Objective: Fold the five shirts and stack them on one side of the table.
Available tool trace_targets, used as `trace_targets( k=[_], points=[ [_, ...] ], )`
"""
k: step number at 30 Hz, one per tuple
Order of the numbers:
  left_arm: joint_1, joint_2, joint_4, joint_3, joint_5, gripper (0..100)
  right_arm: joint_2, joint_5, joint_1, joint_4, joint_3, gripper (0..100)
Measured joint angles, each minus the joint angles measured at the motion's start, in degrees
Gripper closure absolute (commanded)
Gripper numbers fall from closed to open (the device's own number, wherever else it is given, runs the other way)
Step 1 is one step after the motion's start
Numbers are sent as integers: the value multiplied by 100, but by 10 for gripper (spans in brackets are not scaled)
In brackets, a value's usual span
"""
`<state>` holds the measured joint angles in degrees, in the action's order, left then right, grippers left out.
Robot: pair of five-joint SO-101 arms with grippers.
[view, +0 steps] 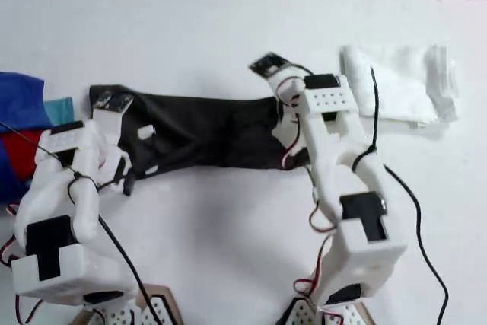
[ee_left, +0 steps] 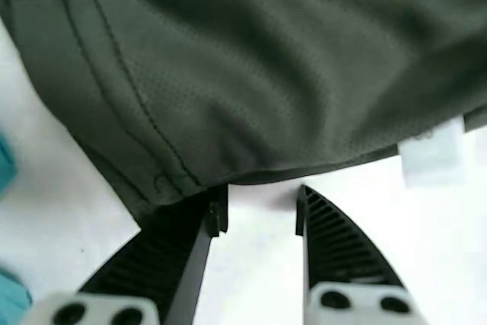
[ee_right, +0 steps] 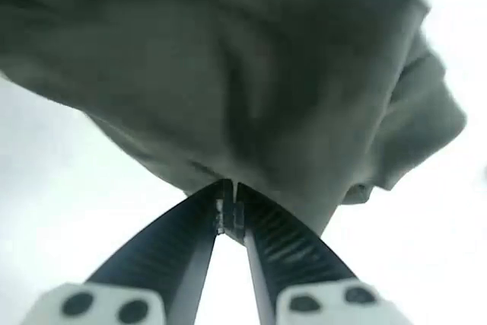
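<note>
R jaws clamped on black shirt hem, thin bite, could slip. L jaws apart at shirt edge, mid-left; if L misses, fold skews.

Bright, even light washes out the white table, leaving soft shadows.

One end of the black shirt hides under the right arm, apparently bunched.
</note>
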<state>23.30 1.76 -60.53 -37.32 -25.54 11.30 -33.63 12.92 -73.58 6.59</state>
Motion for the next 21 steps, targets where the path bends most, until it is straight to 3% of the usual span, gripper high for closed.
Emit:
trace_targets(
  k=[4,10,15,21],
  points=[
    [-53,-132,-879,633,9,839,-440,167,466,26,0,981],
    [105,-545,-2171,1969,9,839,-404,1591,1389,774,-123,981],
    [747,-554,-2391,2523,9,839,404,2127,2057,1257,-730,981],
    [1433,-308,-2400,2558,9,839,1741,2224,2462,1345,-1811,981]
  ],
)
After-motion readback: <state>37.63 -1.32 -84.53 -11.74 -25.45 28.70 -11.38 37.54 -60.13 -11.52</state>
